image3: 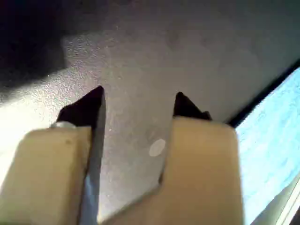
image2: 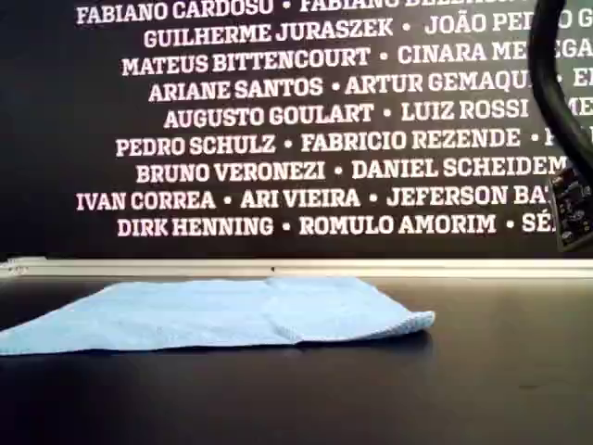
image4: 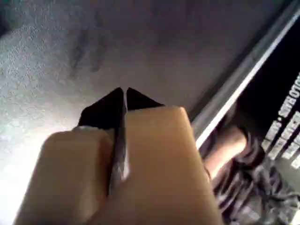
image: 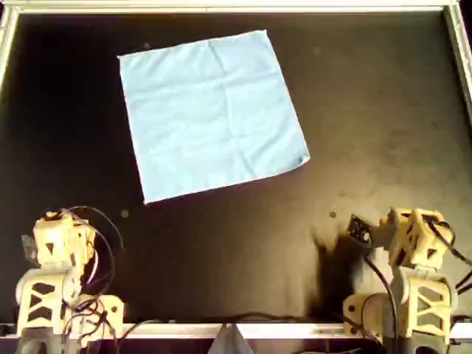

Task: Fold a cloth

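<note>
We see one cloth (image: 212, 116) flat on the desk (image: 369, 133) and two end effectors (left end effector (image3: 139, 101) parted, right end effector (image4: 124, 96) closed, both empty).

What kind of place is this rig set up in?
Likely a lab or demo stand: a black table with a metal rim, a back wall printed with people's names, and only the cloth laid out.

Cloth (image: 210, 116) flat & unfolded on black table (image: 369, 133), well apart from both arms.
</note>
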